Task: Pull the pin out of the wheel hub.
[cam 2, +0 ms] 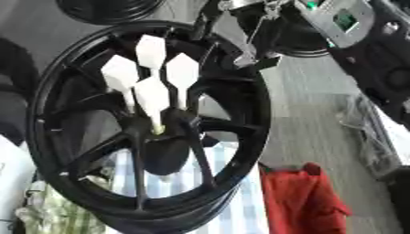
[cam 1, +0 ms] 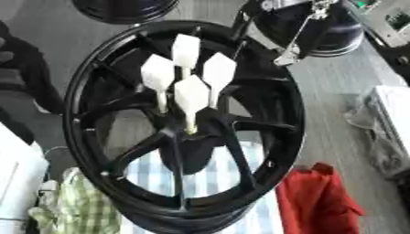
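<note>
Left eye view gives us a grey plank floor (cam 1: 336,87) beneath a black multi-spoke alloy wheel (cam 1: 88,87) lying face up and filling most of the frame. Four white diamond-headed pins (cam 1: 191,93) stick out of its hub (cam 1: 191,130). A blue-and-white checked cloth (cam 1: 212,176) lies behind the spokes, a red cloth (cam 1: 320,201) just right of the rim, a green checked cloth (cam 1: 76,205) lower left. Another dark wheel (cam 1: 320,27) sits upper right. We see a metal robot gripper at the upper right, wide open; we don't see the other robot hand, so its state is unknown.
</note>
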{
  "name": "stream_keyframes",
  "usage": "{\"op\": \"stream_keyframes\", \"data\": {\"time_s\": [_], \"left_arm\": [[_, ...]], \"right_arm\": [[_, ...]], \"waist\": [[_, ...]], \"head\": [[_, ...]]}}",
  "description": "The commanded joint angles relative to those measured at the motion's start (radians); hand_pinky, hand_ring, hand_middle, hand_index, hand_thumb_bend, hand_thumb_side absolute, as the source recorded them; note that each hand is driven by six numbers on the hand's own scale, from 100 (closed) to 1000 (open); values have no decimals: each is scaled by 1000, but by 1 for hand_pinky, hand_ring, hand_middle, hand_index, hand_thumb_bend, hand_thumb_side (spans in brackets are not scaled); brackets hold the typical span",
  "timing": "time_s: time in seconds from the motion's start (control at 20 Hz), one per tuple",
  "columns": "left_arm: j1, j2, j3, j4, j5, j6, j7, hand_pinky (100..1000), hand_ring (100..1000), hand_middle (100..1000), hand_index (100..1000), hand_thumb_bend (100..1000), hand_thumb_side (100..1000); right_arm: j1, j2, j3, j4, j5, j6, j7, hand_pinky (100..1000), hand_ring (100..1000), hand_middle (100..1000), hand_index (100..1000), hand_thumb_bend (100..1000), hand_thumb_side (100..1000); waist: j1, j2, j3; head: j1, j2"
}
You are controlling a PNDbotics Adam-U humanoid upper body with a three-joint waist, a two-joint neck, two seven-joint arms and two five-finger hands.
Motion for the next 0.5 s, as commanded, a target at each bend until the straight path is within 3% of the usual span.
{"op": "stream_keyframes", "data": {"time_s": [0.05,0.4,0.5], "left_arm": [[-6,38,12,-6,-5,-2,4,685,779,772,785,100,840],[-3,38,8,-3,-10,-1,0,685,779,772,785,100,839],[-3,37,7,-3,-11,-1,-1,685,779,772,785,100,843]], "right_arm": [[-10,-5,-16,-19,26,-58,58,916,822,796,871,298,108],[3,21,-22,-12,49,-67,58,914,821,797,876,262,105],[1,28,-28,-16,49,-67,58,913,821,799,878,290,100]], "waist": [[7,-27,-4],[6,-27,-4],[6,-26,-3]], "head": [[9,7],[14,8],[12,6]]}}
